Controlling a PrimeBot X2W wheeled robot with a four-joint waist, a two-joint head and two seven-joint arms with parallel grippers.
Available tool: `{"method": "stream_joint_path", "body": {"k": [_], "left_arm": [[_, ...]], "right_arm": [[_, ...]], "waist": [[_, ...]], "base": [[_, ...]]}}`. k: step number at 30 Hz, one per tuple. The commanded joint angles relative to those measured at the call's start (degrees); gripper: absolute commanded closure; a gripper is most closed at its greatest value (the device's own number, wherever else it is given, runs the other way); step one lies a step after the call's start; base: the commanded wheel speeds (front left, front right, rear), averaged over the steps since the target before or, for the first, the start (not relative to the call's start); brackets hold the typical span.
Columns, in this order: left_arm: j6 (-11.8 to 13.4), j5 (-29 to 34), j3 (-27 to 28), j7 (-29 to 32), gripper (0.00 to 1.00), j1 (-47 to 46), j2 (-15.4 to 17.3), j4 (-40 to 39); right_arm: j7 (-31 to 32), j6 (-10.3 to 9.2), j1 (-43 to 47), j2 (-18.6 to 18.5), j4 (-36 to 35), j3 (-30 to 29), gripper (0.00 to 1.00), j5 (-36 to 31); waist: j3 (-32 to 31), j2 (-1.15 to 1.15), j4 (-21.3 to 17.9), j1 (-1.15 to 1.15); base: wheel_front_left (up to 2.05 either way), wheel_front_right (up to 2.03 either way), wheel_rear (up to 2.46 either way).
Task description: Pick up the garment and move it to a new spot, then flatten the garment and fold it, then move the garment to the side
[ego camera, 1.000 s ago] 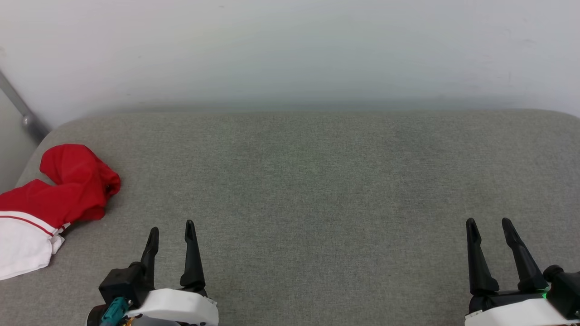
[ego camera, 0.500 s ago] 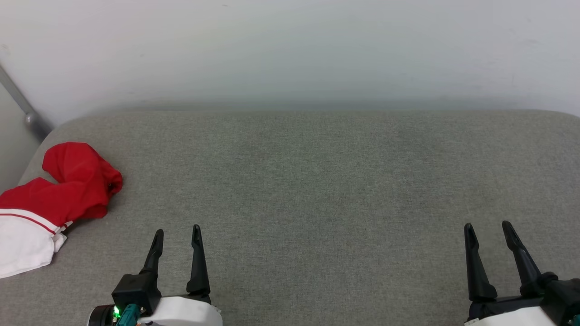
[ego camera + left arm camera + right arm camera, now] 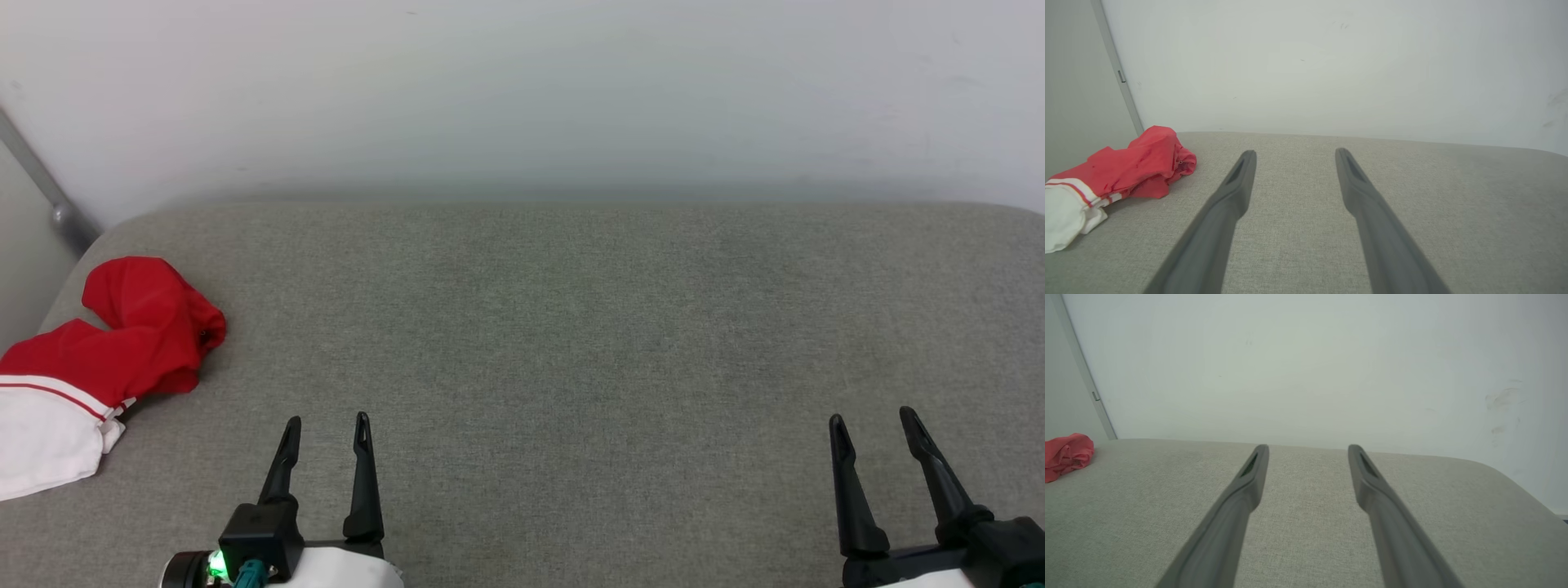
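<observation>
So nothing's been grabbed yet, as far as I can tell. The shirt (image 3: 106,343) sits in a crumpled heap at the far left end of the grey cushion (image 3: 571,327). The red body is bunched up toward the back, and the white sleeve (image 3: 41,441) with its red stripe flops toward the near edge and runs off the left side of the head view. No lettering shows, so it's probably tucked inside the folds.

The left gripper (image 3: 326,420) is held well above the cushion, fingers spread wide with nothing between them. It's near the shirt but off to its right, not touching. The right gripper (image 3: 872,416) is way over on the other end, also spread wide and empty, well apart from the shirt. Both point straight ahead at the plain wall (image 3: 522,98).

My read on the why: this looks like a ready pose, with both arms parked apart and jaws wide so either can go in. The whole middle of the cushion is bare, which makes sense as the "new spot", since you need room to flatten and fold. The left arm is the obvious one to reach over, being closest.

One thing to watch: the heap is right at the cushion's edge, so a sloppy pinch could catch just the sleeve and drag the rest off the side.
</observation>
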Motion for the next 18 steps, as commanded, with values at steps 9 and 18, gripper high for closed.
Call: {"method": "stream_joint_path", "body": {"k": [9, 18], "left_arm": [[0.12, 0.47, -0.37, -0.92, 0.0, 1.0, -0.09, 0.57], [0.23, -0.68, -0.28, -0.92, 0.0, 1.0, -0.1, 0.93]], "right_arm": [[-0.87, -0.03, 1.02, 0.03, -0.04, 0.44, 0.0, -0.37], [-0.87, -0.02, 1.1, 0.03, 0.69, 0.33, 0.0, 1.25]], "waist": [[-0.09, 0.0, 0.24, 0.0], [0.02, 0.0, 0.23, 0.0]], "base": [[0.0, 0.0, 0.0], [0.0, 0.0, 0.0]]}}
